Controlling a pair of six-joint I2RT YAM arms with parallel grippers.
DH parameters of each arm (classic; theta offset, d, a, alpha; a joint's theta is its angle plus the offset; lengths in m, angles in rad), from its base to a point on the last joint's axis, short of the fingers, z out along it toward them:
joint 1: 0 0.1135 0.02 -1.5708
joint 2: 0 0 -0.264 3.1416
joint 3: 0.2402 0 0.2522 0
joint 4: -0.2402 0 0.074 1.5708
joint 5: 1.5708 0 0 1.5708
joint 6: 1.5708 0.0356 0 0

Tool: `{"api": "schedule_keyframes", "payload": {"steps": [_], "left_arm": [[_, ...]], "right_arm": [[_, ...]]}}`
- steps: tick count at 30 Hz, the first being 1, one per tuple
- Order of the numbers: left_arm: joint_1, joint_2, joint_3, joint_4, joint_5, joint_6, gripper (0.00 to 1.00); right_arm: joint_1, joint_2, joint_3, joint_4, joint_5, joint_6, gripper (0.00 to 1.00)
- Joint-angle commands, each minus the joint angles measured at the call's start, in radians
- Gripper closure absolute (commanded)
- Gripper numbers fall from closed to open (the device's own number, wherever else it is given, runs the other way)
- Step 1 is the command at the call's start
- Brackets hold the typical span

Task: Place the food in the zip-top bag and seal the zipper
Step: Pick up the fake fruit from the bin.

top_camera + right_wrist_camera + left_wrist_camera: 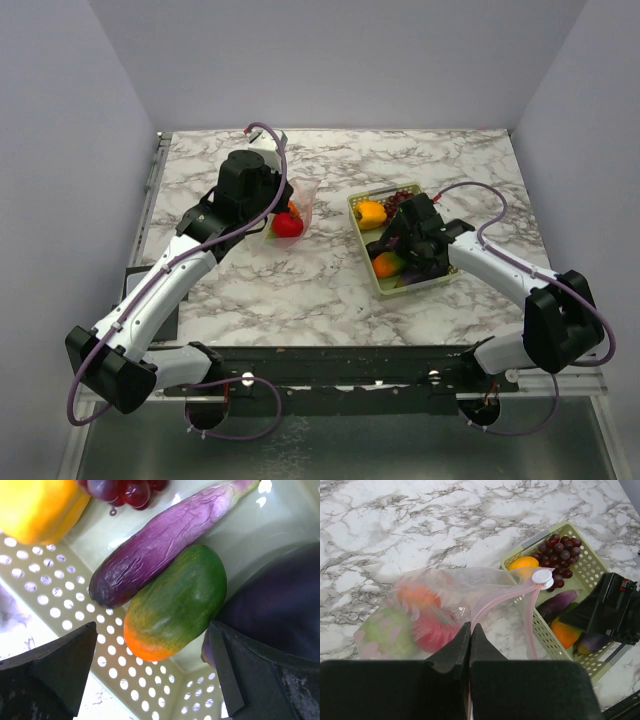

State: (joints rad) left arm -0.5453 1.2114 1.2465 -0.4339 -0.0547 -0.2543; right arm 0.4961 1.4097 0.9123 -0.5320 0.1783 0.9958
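The clear zip-top bag (450, 597) lies left of the yellow-green basket (597, 567) and holds an orange, a red and a green toy. My left gripper (470, 630) is shut on the bag's pinkish zipper (492, 602), whose white slider (541, 576) sits at the far end. In the top view the bag (290, 222) is under my left gripper (272, 210). My right gripper (152, 672) is open, low in the basket (45, 580), straddling a green-orange mango (175, 602). A purple eggplant (160, 542), a yellow pepper (35, 507), dark red grapes (125, 490) and a dark purple piece (275, 610) lie around it.
The basket (362, 205) stands right of centre on the marble table (330, 290), with my right arm (500, 265) reaching into it from the right. The table's metal front rail runs along the near edge.
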Motion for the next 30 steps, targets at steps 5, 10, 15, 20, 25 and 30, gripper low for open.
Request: {"api": "schedule_keyframes", "payload": {"steps": [5,10,15,20,25,30], "left_arm": [[-0.004,-0.03,-0.013,0.031,0.027,-0.014,1.0],[-0.004,-0.03,-0.013,0.031,0.029,-0.014,1.0],[-0.004,-0.029,-0.013,0.031,0.028,-0.015,1.0],[-0.004,-0.029,-0.014,0.031,0.025,-0.015,1.0],[-0.004,-0.031,-0.015,0.031,0.023,-0.015,1.0],[-0.004,-0.032,-0.015,0.031,0.021,-0.014,1.0]], "right_arm": [[0.005,0.093,0.024,-0.1,0.082,0.119,0.04],[0.005,0.147,0.024,-0.107,0.08,0.129,0.11],[0.005,0.147,0.014,-0.087,0.071,0.119,0.38],[0.005,0.099,0.019,-0.09,0.1,0.111,0.74],[0.005,0.062,0.052,-0.123,0.14,0.091,0.94],[0.005,0.024,0.083,-0.153,0.179,0.06,0.99]]}}
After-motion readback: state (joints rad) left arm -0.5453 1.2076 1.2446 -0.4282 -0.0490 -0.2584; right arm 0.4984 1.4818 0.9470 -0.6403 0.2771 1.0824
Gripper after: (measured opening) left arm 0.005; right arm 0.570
